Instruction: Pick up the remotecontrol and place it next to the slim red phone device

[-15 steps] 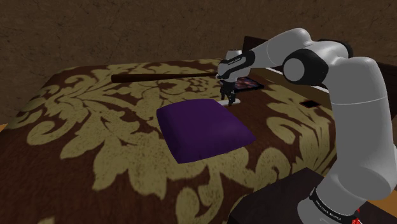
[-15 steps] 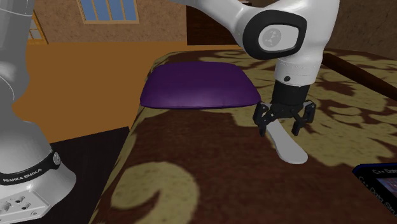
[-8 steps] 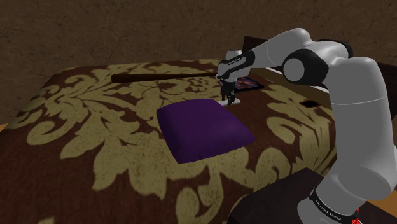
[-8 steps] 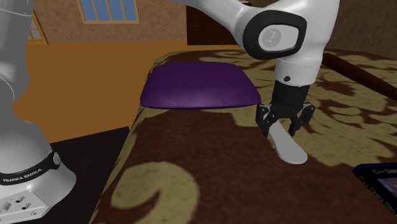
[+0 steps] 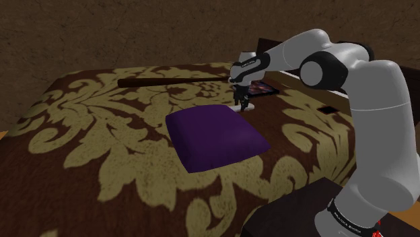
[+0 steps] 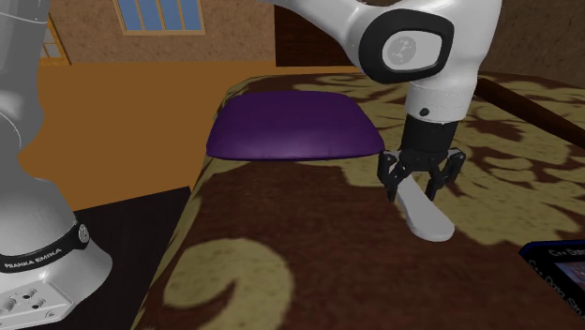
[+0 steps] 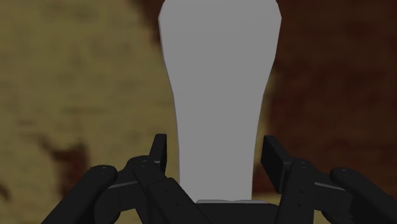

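A bed [image 5: 81,134] carries everything, its cover dark brown with large pale gold scrollwork. In the shoulder view a rough brown wall [image 5: 134,34] stands behind it. The second exterior view shows an orange floor [image 6: 122,131] beside the bed and a blue-paned window [image 6: 159,13] high up.

Across the shoulder view, a long dark stick [image 5: 168,81] lies along the bed's far edge. A purple pillow [image 5: 215,138] sits about the bed's middle. Just past the pillow's far corner the remote [image 5: 246,106], drawn plain pale grey, lies flat on the cover. Beyond it, toward the far right corner, rests a dark device [image 5: 260,88] with a reddish face. A small dark slab [image 5: 328,109] lies near the right edge. The white arm [image 5: 363,101] rises from the stand [image 5: 296,215] off the bed's near right corner.

The jaws are spread and set low astride the remote's end nearest the pillow. In the wrist view a black finger [image 7: 160,153] stands on either side of the remote with a sliver of cover showing between, so nothing is pinched.
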### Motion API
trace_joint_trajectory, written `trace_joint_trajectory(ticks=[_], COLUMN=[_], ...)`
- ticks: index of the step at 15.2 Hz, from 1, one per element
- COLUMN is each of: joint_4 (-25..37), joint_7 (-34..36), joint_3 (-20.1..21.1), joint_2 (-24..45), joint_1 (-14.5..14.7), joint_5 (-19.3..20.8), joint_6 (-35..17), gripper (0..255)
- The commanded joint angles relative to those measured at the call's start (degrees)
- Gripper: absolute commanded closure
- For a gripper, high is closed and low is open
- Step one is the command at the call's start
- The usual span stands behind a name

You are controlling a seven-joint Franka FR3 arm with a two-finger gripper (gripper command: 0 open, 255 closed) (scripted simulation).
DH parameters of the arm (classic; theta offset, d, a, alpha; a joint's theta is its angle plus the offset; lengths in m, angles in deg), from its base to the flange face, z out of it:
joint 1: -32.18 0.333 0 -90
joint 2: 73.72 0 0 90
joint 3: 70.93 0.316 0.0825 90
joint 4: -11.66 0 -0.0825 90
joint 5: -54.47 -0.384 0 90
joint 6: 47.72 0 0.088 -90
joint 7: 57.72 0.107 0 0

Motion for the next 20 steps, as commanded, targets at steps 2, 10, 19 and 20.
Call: trace_joint_trajectory(ticks=[2, 10, 19, 20], joint_4=[0.67, 3.76, -3.96, -6.12], joint_7=[0.16, 0.67, -2.18, -2.96], joint_3=[-0.23, -0.7, -2.46, -2.87], joint_2=[-1.03, -3.14, -10.58, -12.08], joint_1=[0.09, 0.21, -0.64, -0.91], joint_5=[0.36, 1.2, 2.9, 3.26], joint_6=[1.64, 6.73, 6.27, 5.55], gripper=[255, 255, 255, 255])
